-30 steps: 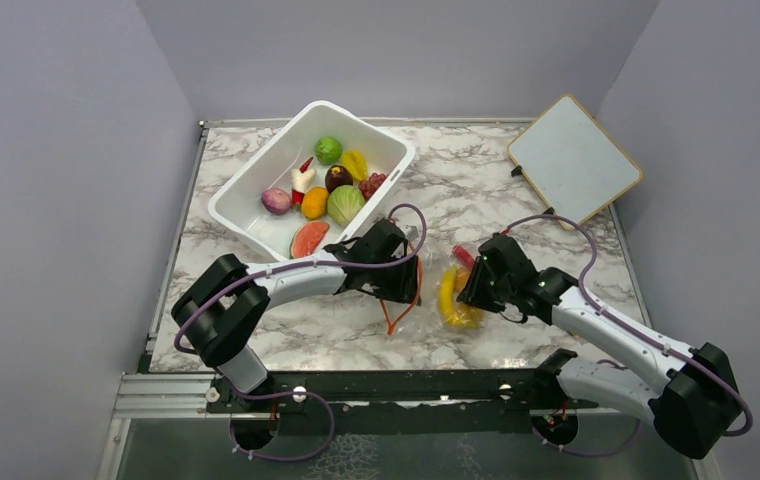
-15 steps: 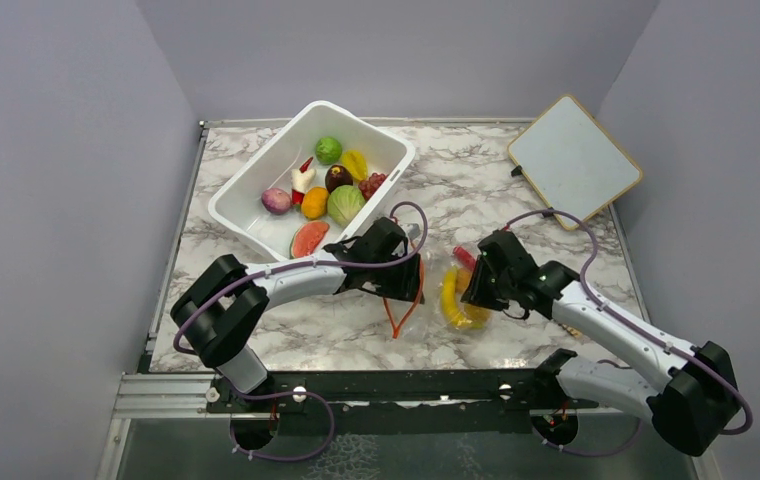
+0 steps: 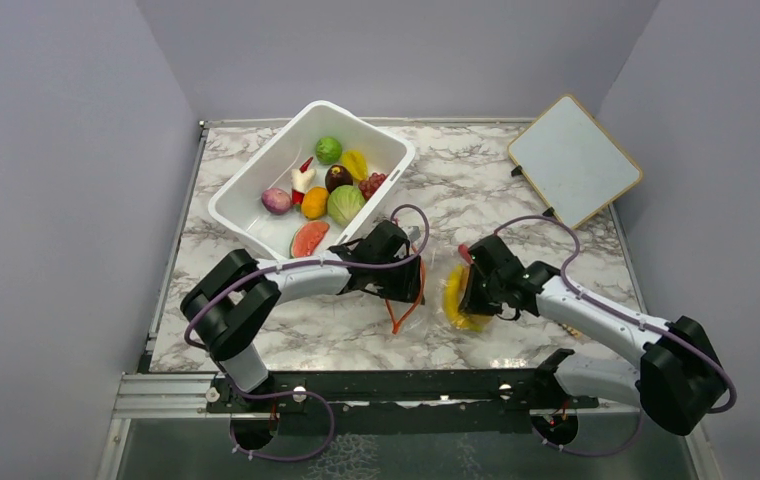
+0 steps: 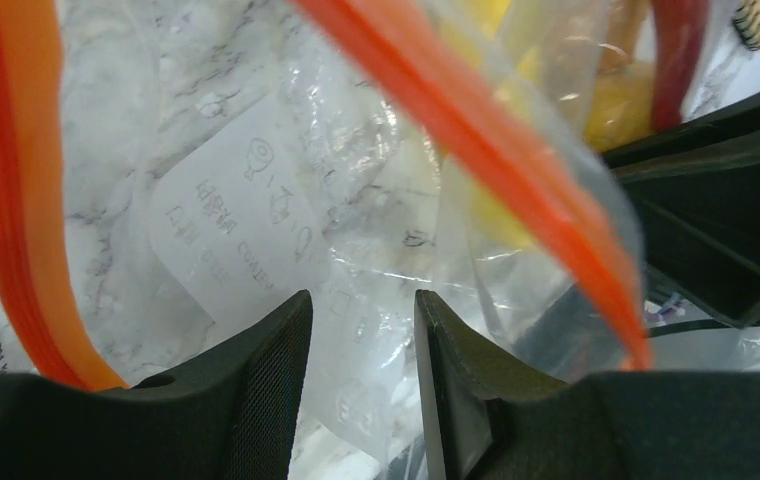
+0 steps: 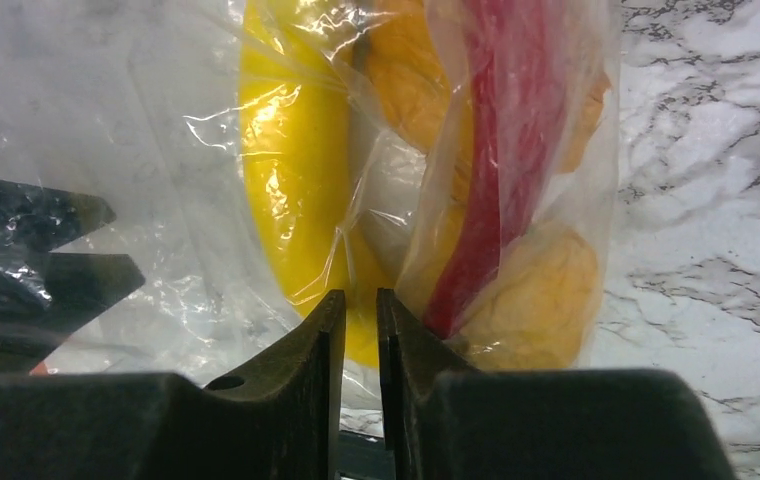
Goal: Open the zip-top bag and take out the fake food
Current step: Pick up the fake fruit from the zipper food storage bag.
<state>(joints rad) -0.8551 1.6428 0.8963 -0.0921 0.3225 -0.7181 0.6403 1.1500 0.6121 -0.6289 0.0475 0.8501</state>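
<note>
Arms: two, the left arm [image 3: 301, 275] and the right arm [image 3: 596, 315].
Tub [image 3: 256, 165]: one.
Bag [image 5: 136, 130]: one.
Board [image 3: 573, 160]: one.
Toys in the tub: nine. They are a lime [image 3: 328, 150], yellow piece [image 3: 355, 164], red-and-white piece [image 3: 302, 178], dark ball [image 3: 338, 177], grapes [image 3: 372, 184], onion [image 3: 276, 200], orange [image 3: 314, 202], cabbage [image 3: 345, 204] and watermelon slice [image 3: 309, 239].
Toys seen in the bag: four. They are one banana [image 5: 291, 180], one red piece [image 5: 501, 130] and two orange lumps [image 5: 541, 295].

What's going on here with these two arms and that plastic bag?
Two robot arms have a clear zip-top bag between them. The right gripper pinches the plastic beside a yellow banana and other fake food, all of it inside the bag. The left gripper has its fingers apart near the orange zip strip, which is parted. More toy food lies in the white tub.
</note>
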